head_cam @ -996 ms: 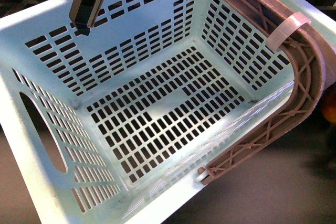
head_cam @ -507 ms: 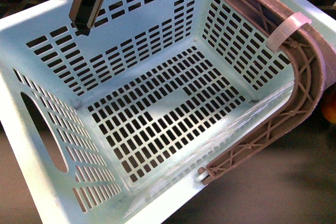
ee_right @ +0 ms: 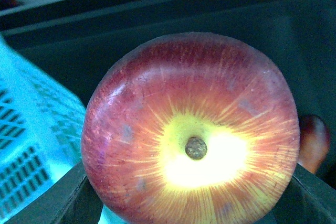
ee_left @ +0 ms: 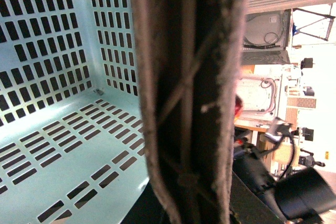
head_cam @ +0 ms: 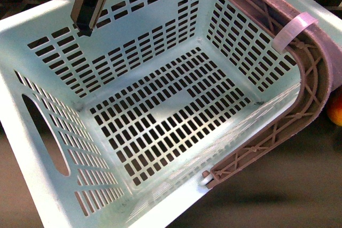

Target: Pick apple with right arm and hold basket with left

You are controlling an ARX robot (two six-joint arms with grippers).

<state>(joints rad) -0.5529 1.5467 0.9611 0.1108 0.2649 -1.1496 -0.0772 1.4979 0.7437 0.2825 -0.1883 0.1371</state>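
Note:
The pale mint-green basket (head_cam: 160, 110) fills the front view, tilted, its inside empty, its brownish-grey handle (head_cam: 304, 78) lying along the right rim. My left gripper (head_cam: 85, 25), black and boxy, is at the basket's far left rim and is shut on the basket. In the left wrist view the handle (ee_left: 189, 98) fills the middle, with the basket's slotted walls (ee_left: 52, 51) beside it. My right gripper (ee_right: 191, 208) is shut on the red apple (ee_right: 191, 129), whose yellow stem patch faces the camera. Dark fingers (ee_right: 68, 200) show at both sides of the apple.
An orange-red fruit (head_cam: 335, 109) peeks out behind the handle at the front view's right edge. In the right wrist view the basket's wall (ee_right: 21, 145) is close beside the apple, a dark red fruit (ee_right: 315, 140) lies on the other side, and a dark bin wall (ee_right: 157, 3) is behind.
The basket has shifted slightly. The fruit at the right edge shows more and looks brighter. The left gripper keeps its place on the rim.

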